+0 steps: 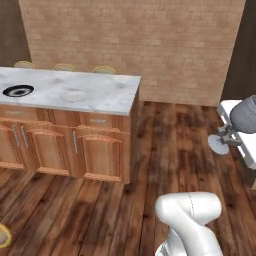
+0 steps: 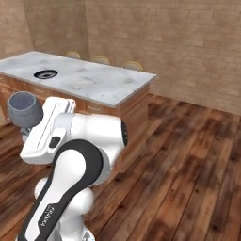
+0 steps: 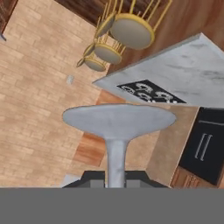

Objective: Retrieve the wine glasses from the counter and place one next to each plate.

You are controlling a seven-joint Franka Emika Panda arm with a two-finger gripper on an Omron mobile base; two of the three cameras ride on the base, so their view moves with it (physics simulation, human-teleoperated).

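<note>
Gripper clamped on wine glass stem, glass held tilted in air. Both plates, dark and white, sit on the island top.

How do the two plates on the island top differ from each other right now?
The dark plate is black with a white ring and dark centre; the white plate is plain and nearly blends into the marble island top. The dark plate lies further from the island's free end, the white plate nearer it. Both are round, lie flat, look similar in size, and neither has a glass beside it.
</note>
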